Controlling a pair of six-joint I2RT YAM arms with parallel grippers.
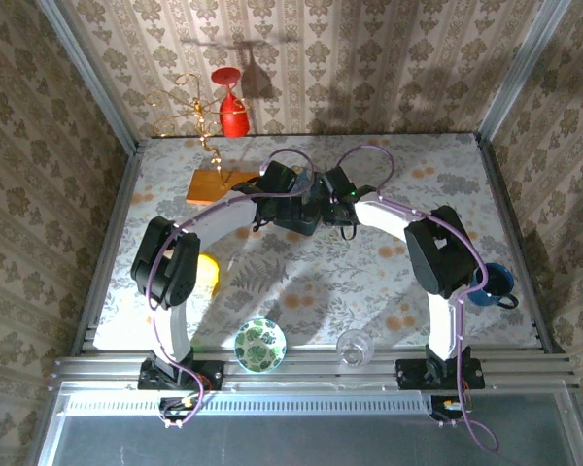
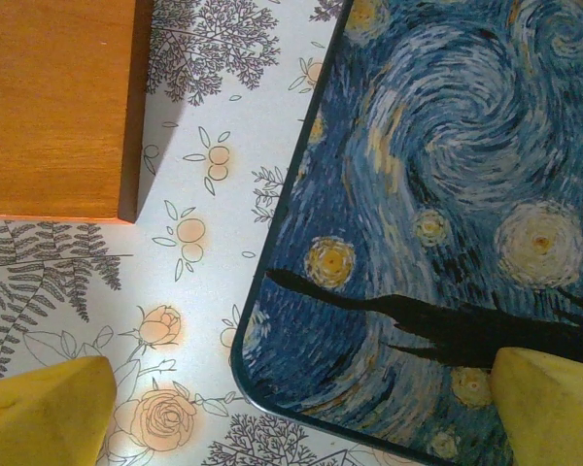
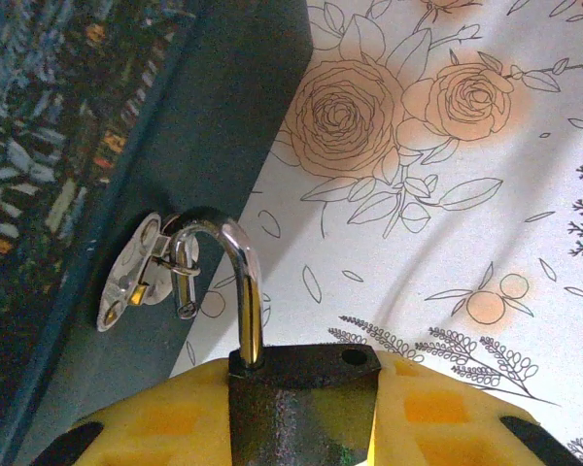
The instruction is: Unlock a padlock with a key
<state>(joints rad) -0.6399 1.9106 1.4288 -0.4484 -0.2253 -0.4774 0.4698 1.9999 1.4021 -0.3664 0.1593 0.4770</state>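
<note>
Two arms, top view: both are seen reaching to the back middle of the table (image 1: 389,282), meeting over the blue tin (image 1: 296,218).
Left wrist view, left gripper (image 2: 296,417): jaws are spread wide and nothing is held; one yellow fingertip (image 2: 549,408) is over the tin's painted lid (image 2: 447,194), the other beside its corner.
Right wrist view, right gripper (image 3: 301,427): closed on the padlock (image 3: 301,388) body.
Padlock shackle (image 3: 241,267): one end stands out of the body (its hole is left bare) and is hooked through the tin's hasp ring (image 3: 182,282).

Bright overhead light washes the floral table (image 1: 437,282); a red ornament (image 1: 233,115) throws a distinct wall shadow. The padlock (image 3: 296,408) glints beside the dim, grainy tin (image 3: 214,126).
</note>
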